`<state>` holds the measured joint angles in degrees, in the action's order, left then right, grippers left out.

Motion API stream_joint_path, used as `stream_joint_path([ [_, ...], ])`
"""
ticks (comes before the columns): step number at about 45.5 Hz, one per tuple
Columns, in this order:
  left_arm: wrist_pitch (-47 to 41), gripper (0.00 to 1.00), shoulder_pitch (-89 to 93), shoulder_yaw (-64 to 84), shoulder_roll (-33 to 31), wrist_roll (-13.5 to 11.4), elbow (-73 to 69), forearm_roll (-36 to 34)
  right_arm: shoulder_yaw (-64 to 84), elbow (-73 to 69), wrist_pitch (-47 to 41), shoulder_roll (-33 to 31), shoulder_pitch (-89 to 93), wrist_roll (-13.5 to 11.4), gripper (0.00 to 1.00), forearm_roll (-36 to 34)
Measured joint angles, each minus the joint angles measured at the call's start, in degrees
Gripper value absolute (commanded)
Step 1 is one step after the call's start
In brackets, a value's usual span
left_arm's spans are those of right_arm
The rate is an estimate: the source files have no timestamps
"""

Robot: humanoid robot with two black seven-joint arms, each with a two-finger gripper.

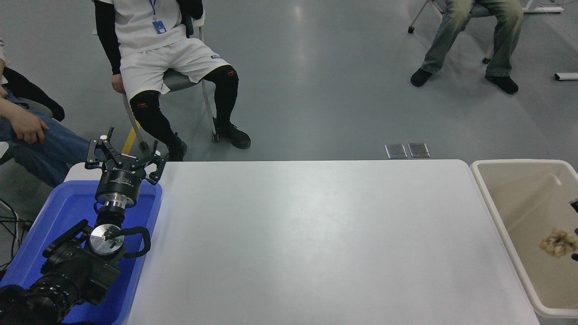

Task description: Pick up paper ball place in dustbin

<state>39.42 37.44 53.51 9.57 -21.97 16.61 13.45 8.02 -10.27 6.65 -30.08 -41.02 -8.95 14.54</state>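
Crumpled, rough tan paper is seen in the paper ball (pixel 558 243); smooth cream plastic in the dustbin (pixel 501 225); a matt white table (pixel 316 234).
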Motion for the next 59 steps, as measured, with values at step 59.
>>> stream_joint_path([
  [59,-0.03,0.99,0.00,0.02,0.00,0.00,-0.01,0.09,-53.83,-25.10,-0.91,-2.46,5.10,3.51,1.00,-0.84],
])
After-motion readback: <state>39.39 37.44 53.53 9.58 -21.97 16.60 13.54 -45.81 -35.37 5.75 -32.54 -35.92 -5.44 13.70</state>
